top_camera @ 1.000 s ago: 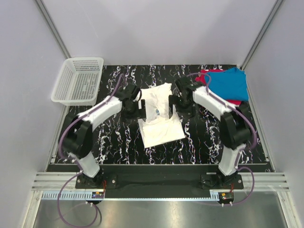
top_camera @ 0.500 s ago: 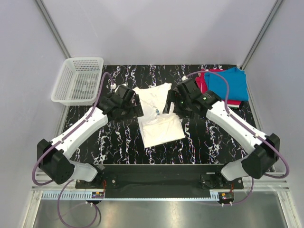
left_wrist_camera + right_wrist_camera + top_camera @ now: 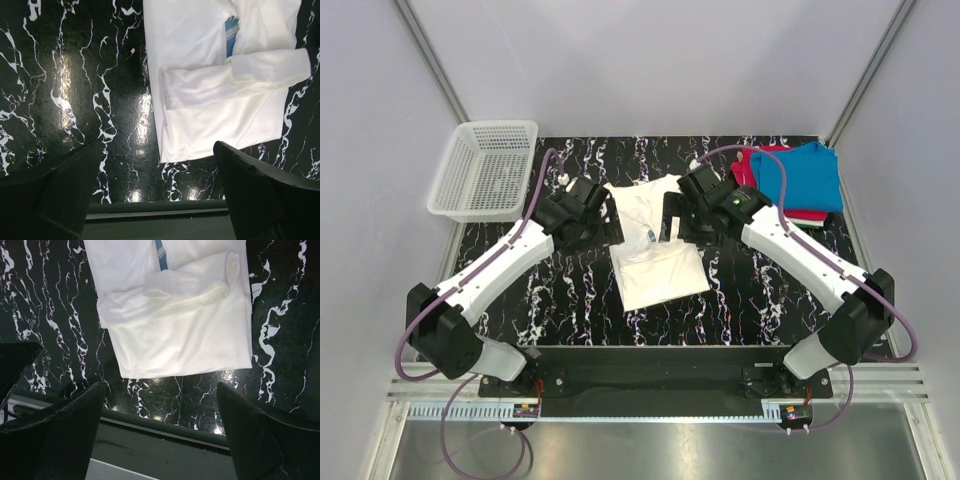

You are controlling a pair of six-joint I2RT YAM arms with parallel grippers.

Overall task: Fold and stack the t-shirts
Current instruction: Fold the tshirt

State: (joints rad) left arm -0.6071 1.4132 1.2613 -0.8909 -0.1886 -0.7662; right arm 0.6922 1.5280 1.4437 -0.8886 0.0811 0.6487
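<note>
The white t-shirt (image 3: 655,245) lies folded on the black marble table, its upper part doubled over toward the near side, a blue mark showing at the fold. It also shows in the left wrist view (image 3: 220,80) and the right wrist view (image 3: 175,315). My left gripper (image 3: 605,228) hovers at the shirt's left edge, open and empty. My right gripper (image 3: 672,222) hovers at its right edge, open and empty. The blue t-shirt (image 3: 805,175) lies on the red/pink one (image 3: 750,165) at the far right.
A white mesh basket (image 3: 485,168) stands at the far left corner. The table's near edge rail shows in both wrist views (image 3: 160,210) (image 3: 165,427). Grey walls close the sides and back.
Both arms have swung outward and risen. The shirt's far part still lies folded flat over the near part. Both grippers are still open.
</note>
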